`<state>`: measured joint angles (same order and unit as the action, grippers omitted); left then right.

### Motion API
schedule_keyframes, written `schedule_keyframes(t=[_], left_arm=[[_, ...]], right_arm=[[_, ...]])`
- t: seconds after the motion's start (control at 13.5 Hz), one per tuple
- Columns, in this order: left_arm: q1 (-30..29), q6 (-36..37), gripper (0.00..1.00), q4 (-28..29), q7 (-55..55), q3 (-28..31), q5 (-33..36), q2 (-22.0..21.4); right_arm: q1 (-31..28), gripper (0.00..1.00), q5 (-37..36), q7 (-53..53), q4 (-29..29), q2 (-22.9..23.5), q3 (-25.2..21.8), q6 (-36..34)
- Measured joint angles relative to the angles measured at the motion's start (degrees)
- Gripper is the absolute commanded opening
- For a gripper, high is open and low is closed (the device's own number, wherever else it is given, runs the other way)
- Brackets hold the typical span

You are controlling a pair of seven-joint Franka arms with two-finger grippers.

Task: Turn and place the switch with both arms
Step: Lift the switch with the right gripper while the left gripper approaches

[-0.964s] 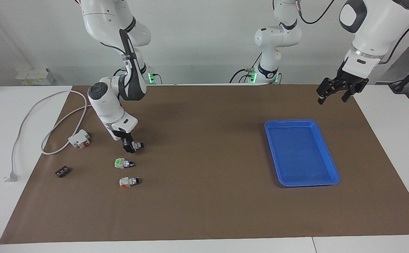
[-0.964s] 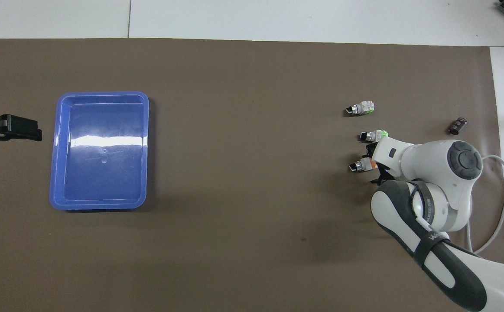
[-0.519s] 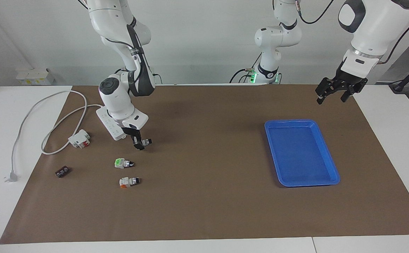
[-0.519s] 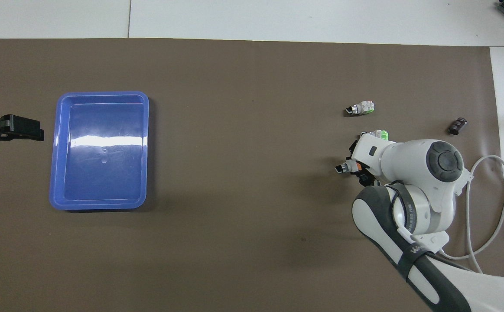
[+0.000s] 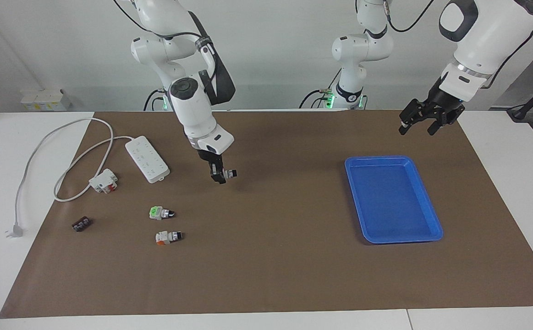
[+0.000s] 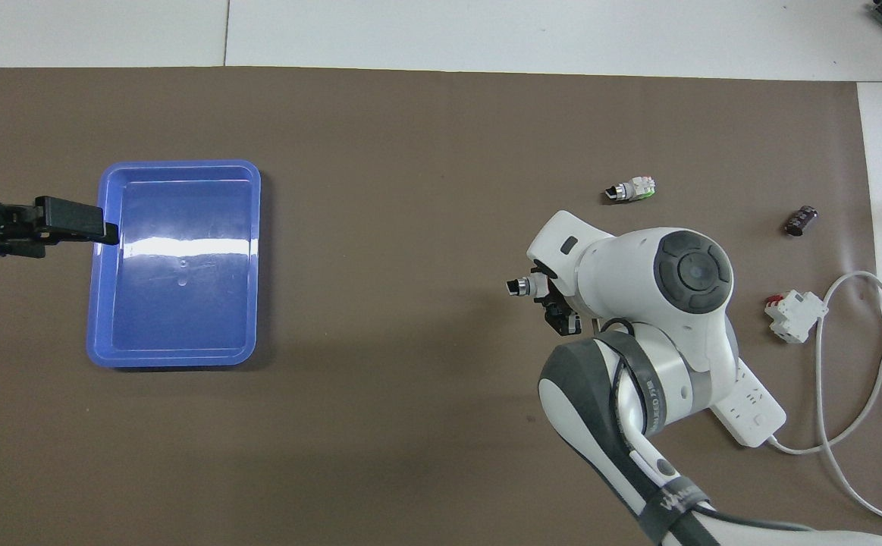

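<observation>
You see the right gripper [image 5: 220, 175] left of centre in the facing view, raised over the brown mat [image 5: 275, 275]. Its fingers are closed on the switch [image 5: 230, 173], whose black knob sticks out sideways toward the middle of the frame. In the overhead view the same switch [image 6: 522, 287] shows at right of centre, half hidden under the white wrist of the right arm [image 6: 638, 303].

The left gripper [image 5: 420, 121] hangs in the upper right of the facing view, its fingers spread apart and holding nothing. In the overhead view it [image 6: 69, 227] comes from the left edge and covers the rim of the blue tray [image 6: 175, 356].

In the lower left part of the facing view you find two other switches on the mat: one with a bright green block [image 5: 158, 212] and, below it, a mostly white one [image 5: 167, 237]. Above them lie a white power strip [image 5: 147, 158] with its cable and a small white and red breaker [image 5: 103, 180]. A small dark part [image 5: 80, 224] lies at the left of the mat.
</observation>
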<state>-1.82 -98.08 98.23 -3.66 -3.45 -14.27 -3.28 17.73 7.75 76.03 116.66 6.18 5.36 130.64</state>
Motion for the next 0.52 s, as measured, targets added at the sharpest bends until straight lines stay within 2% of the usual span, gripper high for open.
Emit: schedule_keyframes(t=[0.15,0.22,0.52], left_arm=[[0.0,-0.4,0.91,1.4,-2.4,0.0,-6.0,-0.5],[0.0,-1.2,0.88,2.4,-3.4,0.0,-8.7,-0.9],[0.0,-4.8,0.79,8.4,-4.3,-0.2,-20.2,-3.1]], right_arm=[[1.1,0.0,0.0,-5.1,-6.1,-0.1,0.2,-6.4],[1.5,0.0,0.7,-6.4,-7.4,-0.1,0.4,-7.4],[2.6,0.0,5.8,-12.9,-8.2,-0.5,2.3,-7.6]])
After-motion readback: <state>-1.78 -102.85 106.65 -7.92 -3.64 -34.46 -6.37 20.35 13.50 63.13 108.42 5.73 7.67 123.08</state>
